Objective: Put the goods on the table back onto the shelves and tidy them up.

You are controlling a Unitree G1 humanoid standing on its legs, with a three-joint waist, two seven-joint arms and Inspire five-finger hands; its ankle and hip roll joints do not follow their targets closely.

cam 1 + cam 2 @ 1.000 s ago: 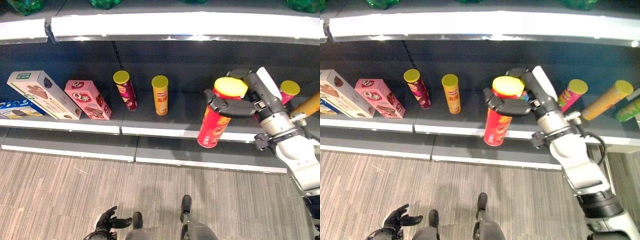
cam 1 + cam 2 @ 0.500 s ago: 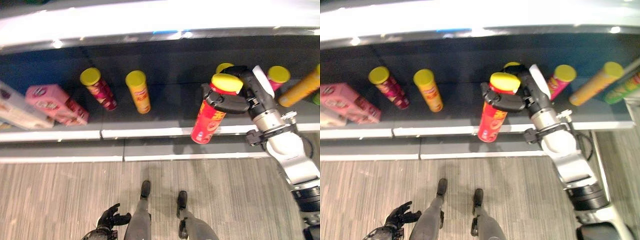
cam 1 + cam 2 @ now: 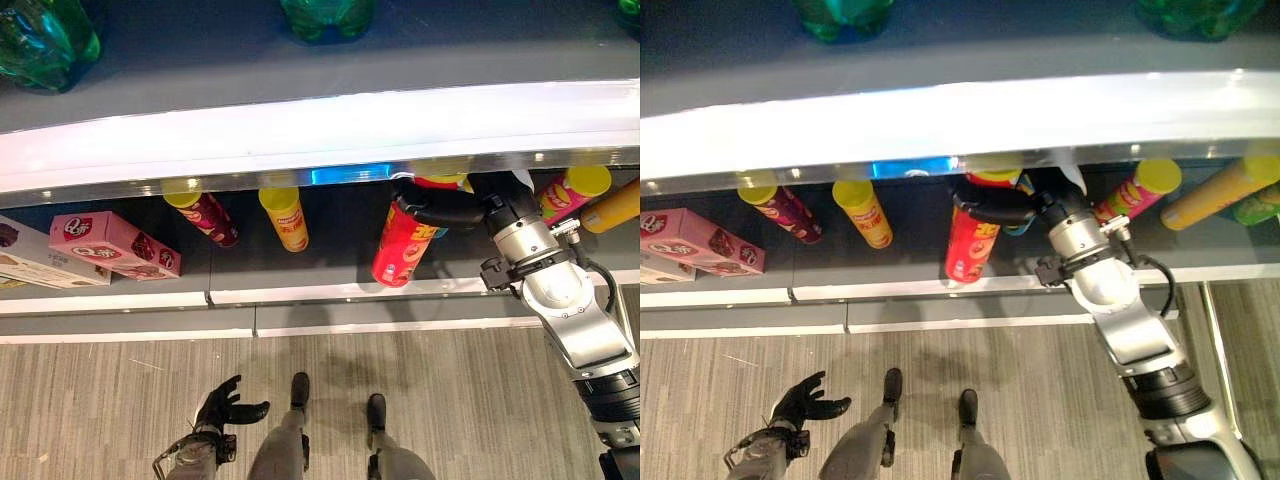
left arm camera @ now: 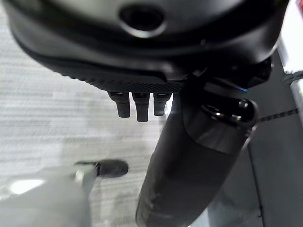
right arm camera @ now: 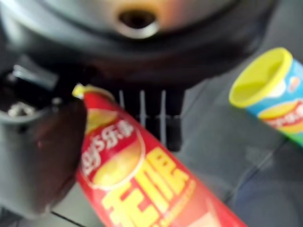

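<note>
Left eye view: right robot hand (image 3: 455,208) grips red chip can (image 3: 400,243), tilted over shelf (image 3: 330,290), right of yellow can (image 3: 285,216). Left robot hand (image 3: 222,408) low over floor, fingers spread. Right wrist view: fingers (image 5: 151,118) wrap red can; blue can (image 5: 272,90) on the shelf beyond.

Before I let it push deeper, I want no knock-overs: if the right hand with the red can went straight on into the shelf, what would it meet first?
Probably the blue can with a yellow lid, standing just past the right hand and its red chip can. Depth is unclear under the shelf edge.
</note>
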